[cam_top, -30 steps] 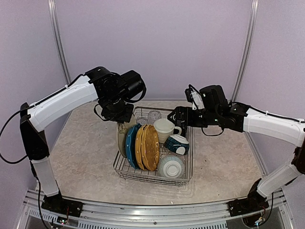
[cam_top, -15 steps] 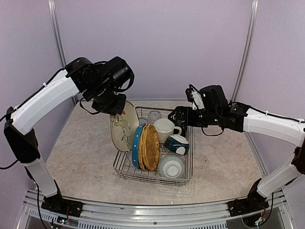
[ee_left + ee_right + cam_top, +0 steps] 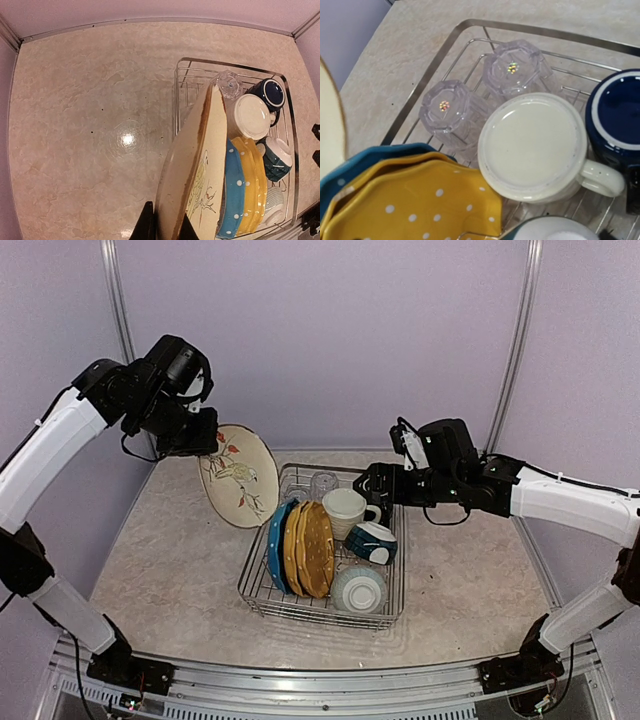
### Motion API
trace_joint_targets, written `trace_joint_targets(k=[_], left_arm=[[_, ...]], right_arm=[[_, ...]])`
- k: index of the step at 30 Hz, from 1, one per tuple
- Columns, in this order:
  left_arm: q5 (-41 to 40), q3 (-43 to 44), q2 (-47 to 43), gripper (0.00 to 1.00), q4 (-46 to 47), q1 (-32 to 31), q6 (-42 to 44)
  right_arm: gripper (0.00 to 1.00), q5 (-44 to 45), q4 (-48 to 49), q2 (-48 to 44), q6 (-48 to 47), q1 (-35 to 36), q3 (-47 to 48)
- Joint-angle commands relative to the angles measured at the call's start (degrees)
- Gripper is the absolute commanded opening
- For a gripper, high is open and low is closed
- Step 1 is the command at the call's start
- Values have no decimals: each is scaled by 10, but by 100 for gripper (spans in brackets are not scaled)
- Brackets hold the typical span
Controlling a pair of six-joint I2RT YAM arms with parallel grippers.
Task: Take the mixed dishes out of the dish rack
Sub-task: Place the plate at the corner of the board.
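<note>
Bright, even light; glare on the table [image 3: 127, 138].

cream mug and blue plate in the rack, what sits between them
The yellow speckled plates, on edge between the blue plate and cream mug; top view shows it.

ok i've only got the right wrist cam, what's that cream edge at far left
observer: a cream plate with a bird print, gripped by the left claw in the air left of the dish rack
operator: and where's my claw
observer: the right claw is open and empty, above the rack's back right part
operator: what's nearer the front, out of my frame
observer: a pale striped bowl at the rack's front right corner
</note>
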Motion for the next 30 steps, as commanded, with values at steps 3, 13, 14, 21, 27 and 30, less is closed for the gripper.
trace_joint_targets(k=[3, 13, 14, 21, 27, 30], left_arm=[[125, -61, -81, 0, 147, 111, 8], [382, -276, -180, 0, 362, 413, -92], [393, -301, -185, 0, 400, 437, -111], [373, -452, -160, 0, 612, 516, -233], [326, -513, -62, 0, 767, 535, -293], [303, -503, 10, 0, 807, 543, -296]], right_arm=[[100, 20, -16, 4, -4, 1, 9], [100, 38, -27, 0, -11, 0, 11], [100, 41, -27, -2, -12, 0, 10], [100, 41, -23, -5, -15, -2, 6], [100, 47, -28, -19, -14, -2, -2], [100, 51, -28, -30, -11, -3, -11]])
